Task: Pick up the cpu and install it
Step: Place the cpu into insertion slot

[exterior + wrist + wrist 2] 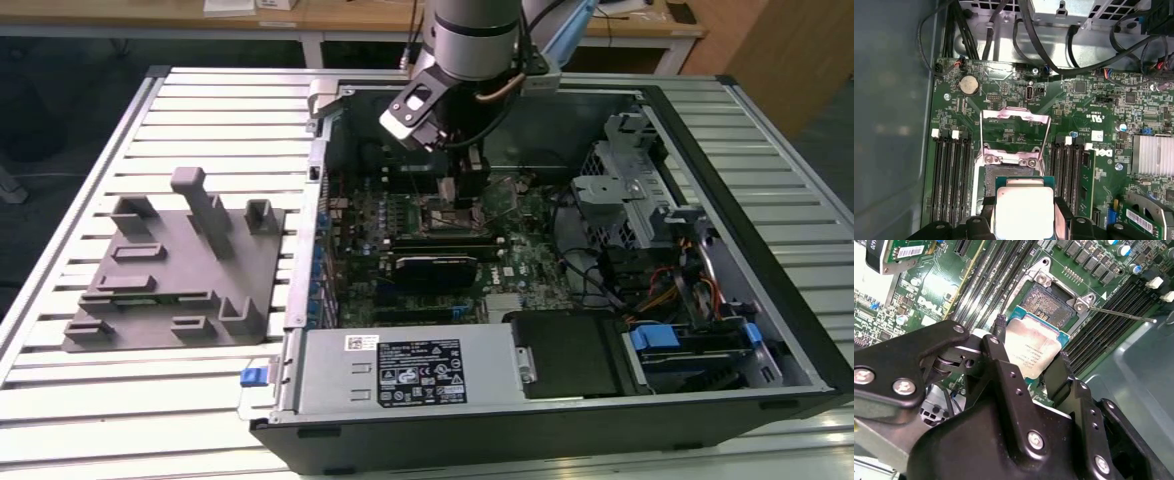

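The jaws are closed to the width of the cpu (pixel 1030 351) and grip it by two opposite edges, one black finger (pixel 1056 375) on each side, its pale metal top facing the wrist. In both wrist views the chip hangs over the near part of the open socket (pixel 1050 302). It covers part of the socket, and the rest of the dark contact field lies bare. Whether the chip touches the socket I cannot tell. The socket's metal load frame (pixel 1014 131) stands swung up and open beyond it, and a thin lever rod (pixel 1126 316) sticks out to one side. Banks of black memory slots (pixel 951 172) run along both sides of the socket on the green motherboard (pixel 1089 100). A round coin cell (pixel 968 85) lies farther off and a finned heatsink (pixel 1153 155) sits near the board's edge. In the exterior view the arm (pixel 470 45) reaches down into the open computer case (pixel 400 400), with the jaws low over the middle of the board. The case lies on a slatted metal bench (pixel 227 110). A grey fixture (pixel 174 265) with upright tabs sits on the bench just beside the case, at the exterior view's left
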`<state>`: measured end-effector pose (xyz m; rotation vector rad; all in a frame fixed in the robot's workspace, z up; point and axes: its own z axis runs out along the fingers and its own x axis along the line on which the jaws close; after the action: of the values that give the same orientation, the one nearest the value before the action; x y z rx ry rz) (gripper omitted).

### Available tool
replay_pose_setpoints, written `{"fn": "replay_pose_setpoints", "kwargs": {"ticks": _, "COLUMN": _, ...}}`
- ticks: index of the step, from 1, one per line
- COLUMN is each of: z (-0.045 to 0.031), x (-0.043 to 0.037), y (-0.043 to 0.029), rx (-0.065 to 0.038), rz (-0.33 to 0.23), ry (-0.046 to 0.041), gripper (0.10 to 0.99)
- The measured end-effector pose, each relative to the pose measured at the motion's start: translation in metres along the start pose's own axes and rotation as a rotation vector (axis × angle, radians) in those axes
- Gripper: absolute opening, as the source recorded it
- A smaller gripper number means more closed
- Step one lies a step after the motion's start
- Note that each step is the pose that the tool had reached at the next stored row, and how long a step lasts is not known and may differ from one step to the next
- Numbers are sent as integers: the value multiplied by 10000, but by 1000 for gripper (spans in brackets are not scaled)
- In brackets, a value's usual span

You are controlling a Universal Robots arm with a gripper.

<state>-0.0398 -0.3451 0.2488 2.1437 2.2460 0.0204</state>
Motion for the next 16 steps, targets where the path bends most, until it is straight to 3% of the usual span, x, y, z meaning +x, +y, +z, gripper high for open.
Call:
{"fn": "replay_pose_setpoints", "kwargs": {"ticks": 11, "z": 48, "x": 42, "y": 0, "rx": -2, "rz": 12, "ry": 1, "gripper": 545}}
{"fn": "replay_pose_setpoints", "kwargs": {"ticks": 16, "z": 65, "x": 53, "y": 0, "rx": 1, "rz": 23, "ry": -46, "gripper": 545}}
